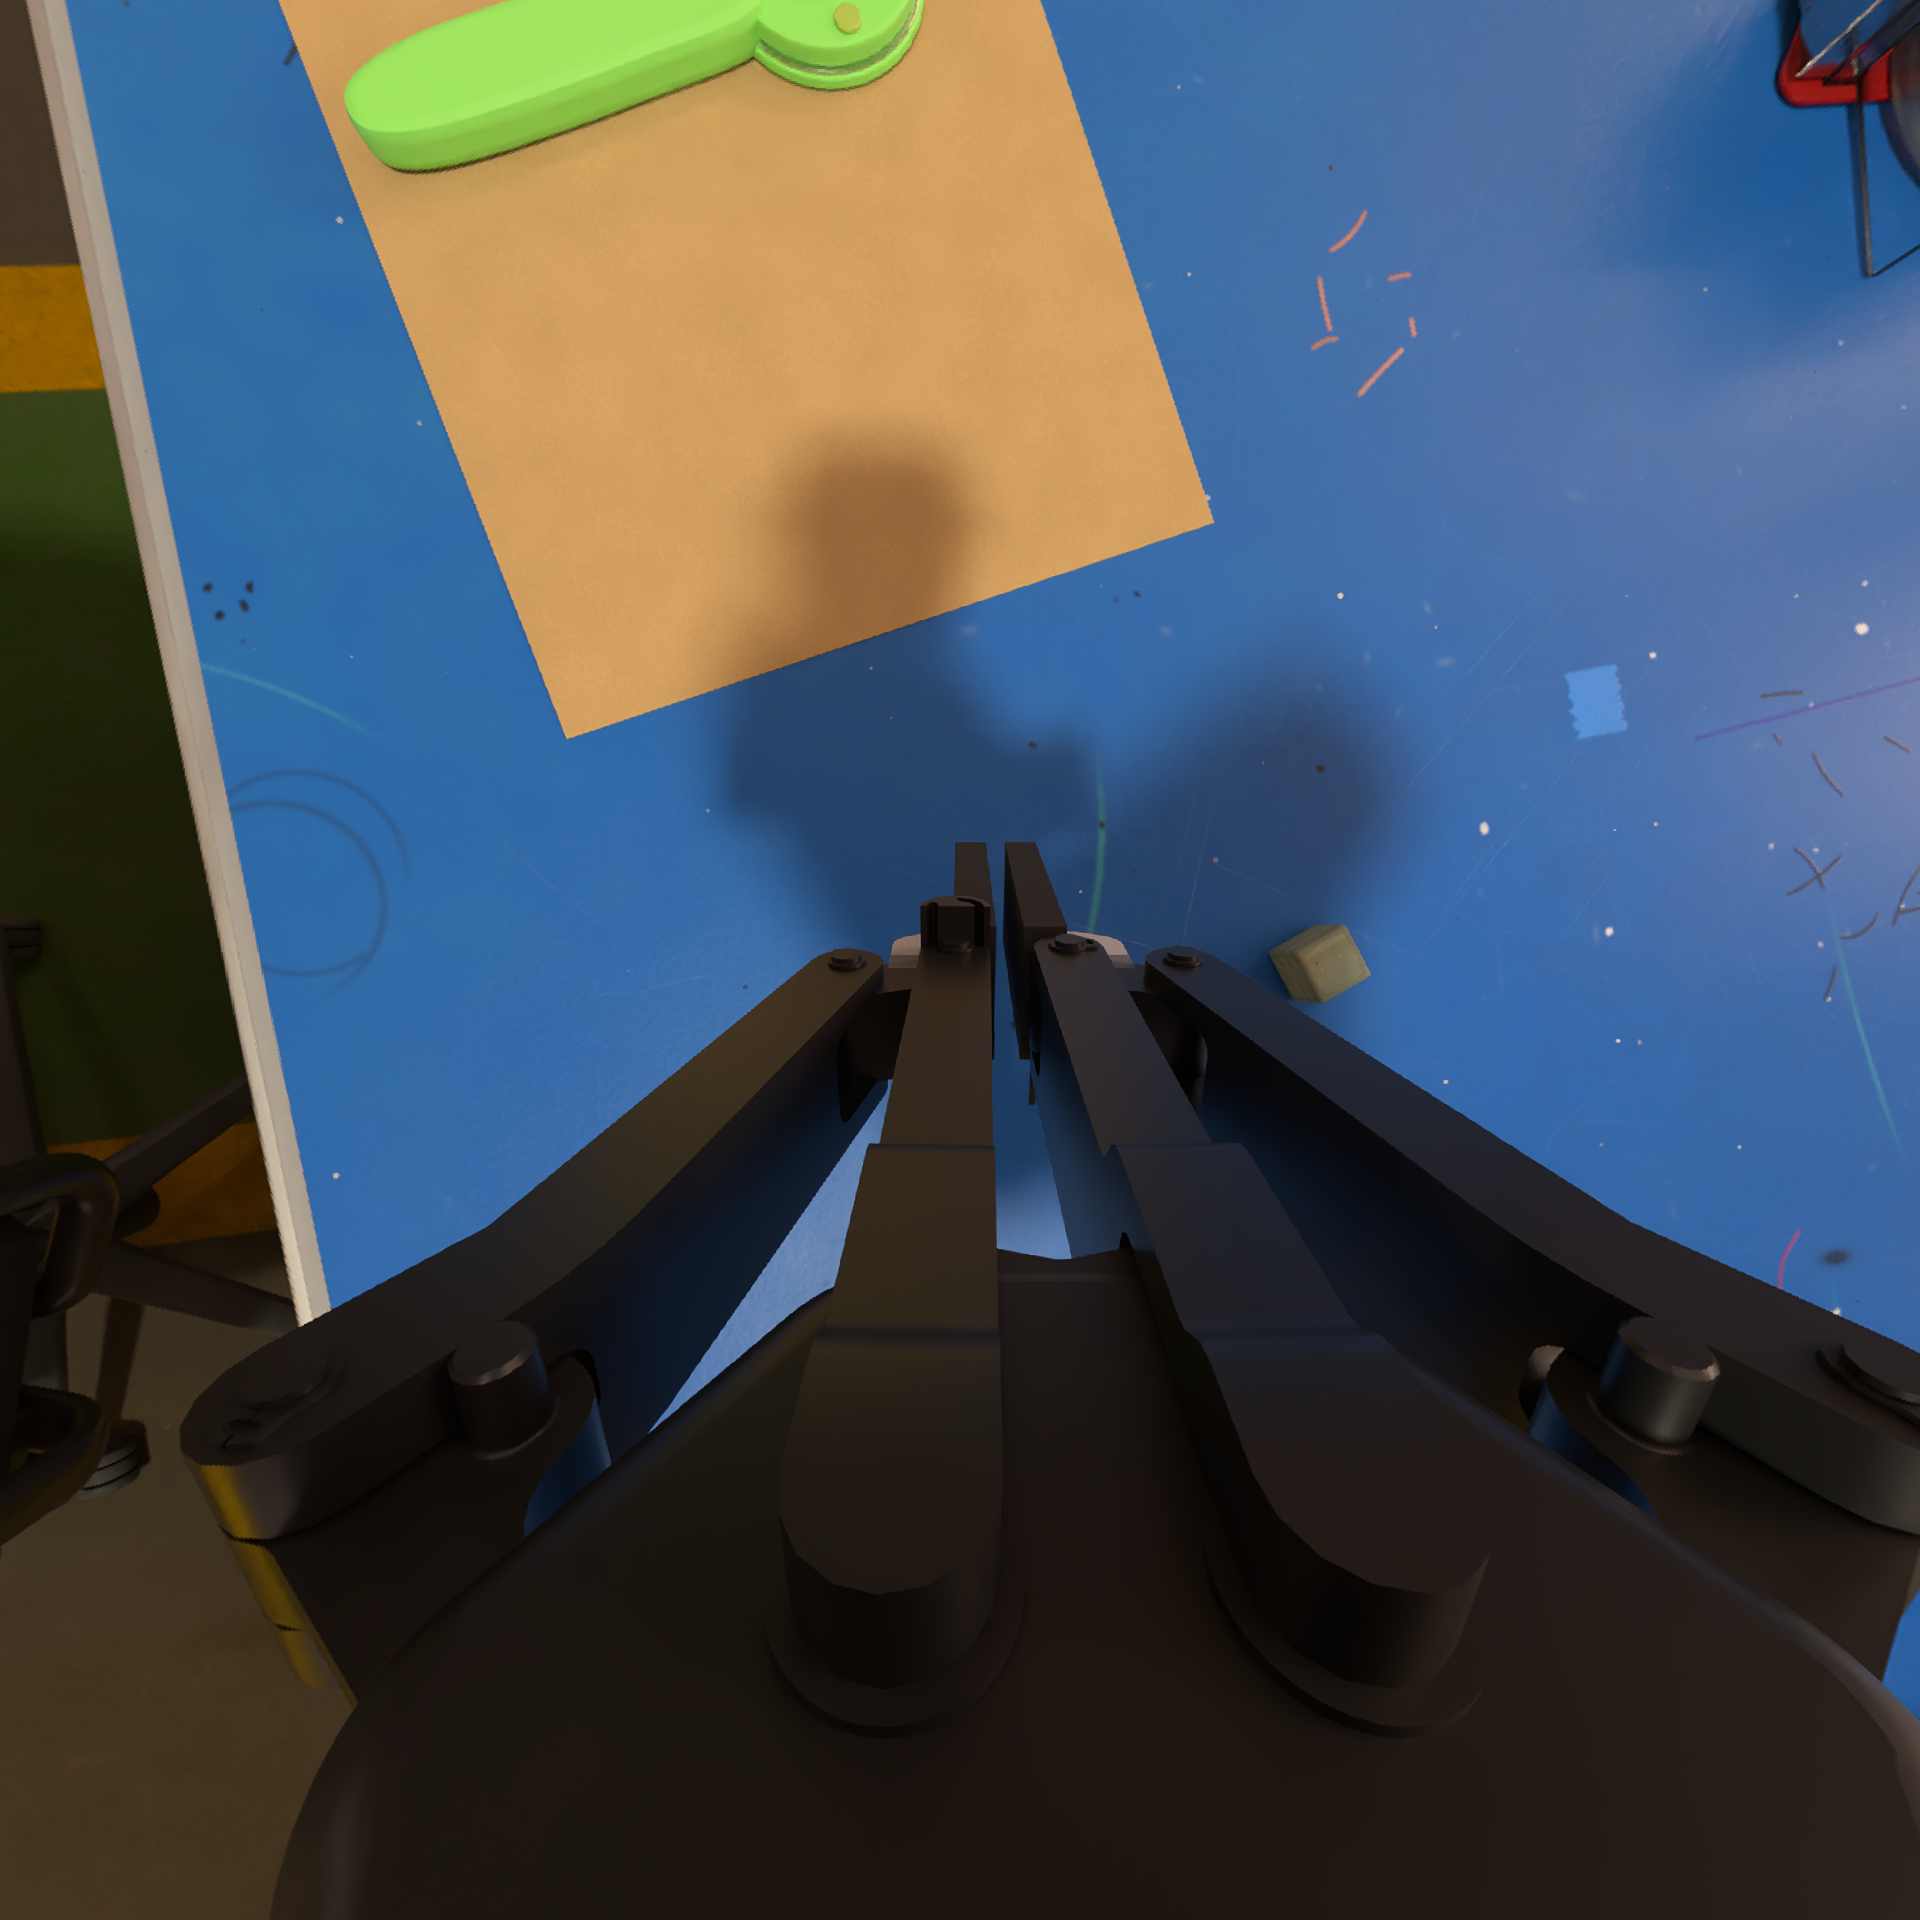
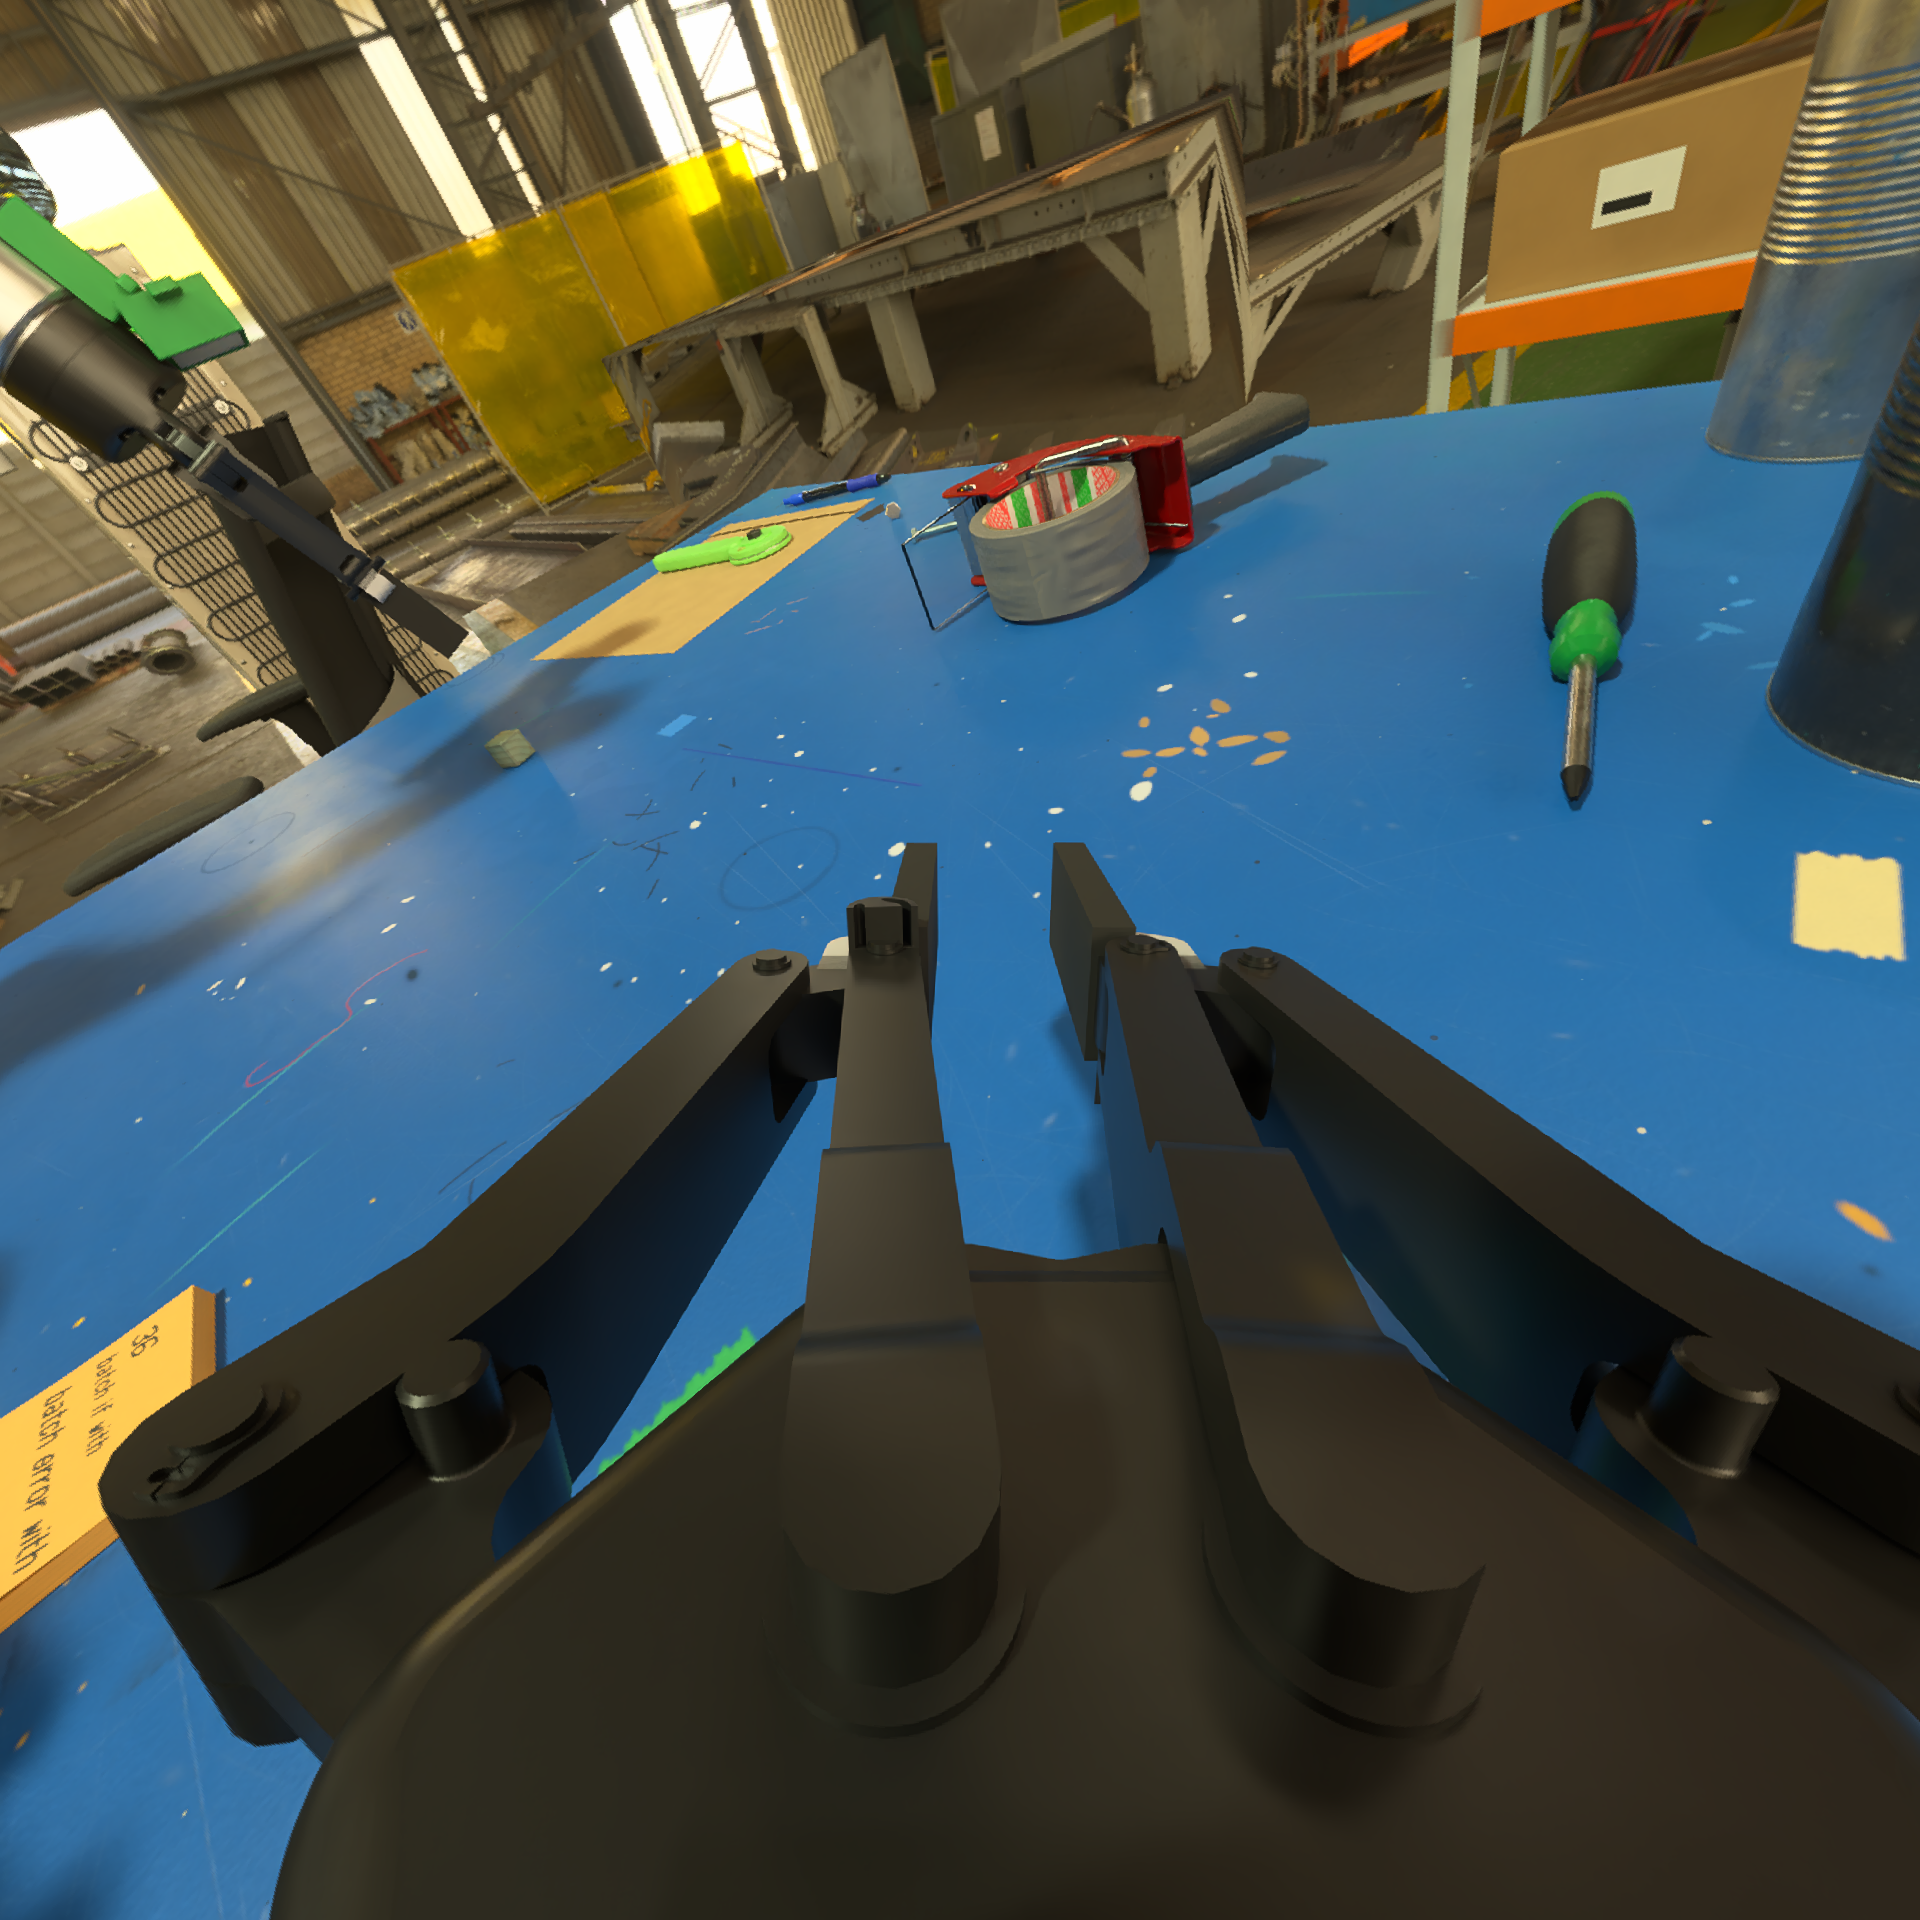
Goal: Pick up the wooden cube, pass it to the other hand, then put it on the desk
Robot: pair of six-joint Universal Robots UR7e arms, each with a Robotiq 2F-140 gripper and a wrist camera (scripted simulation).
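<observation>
Your left gripper (image 1: 995, 868) hangs closed and empty above the desk (image 1: 1455, 520); the wooden cube (image 1: 1320, 963) lies just beside it, seemingly apart. Your right gripper (image 2: 992, 883) is open.

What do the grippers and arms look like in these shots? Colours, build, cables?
Both the left gripper and the right gripper are matte black: two flat-padded fingers on bar linkages with round pivot pins. No cables or markings visible. The right wrist view shows the left arm: black and silver cylinder with a green bracket.

Industrial hall: corrugated walls (image 2: 260, 187), steel trusses, bright windows (image 2: 717, 62). Yellow screens (image 2: 582, 301), steel workbenches (image 2: 997, 249), orange shelving (image 2: 1600, 301). Floor (image 2: 104, 717) littered, apparently with metal scrap.
</observation>
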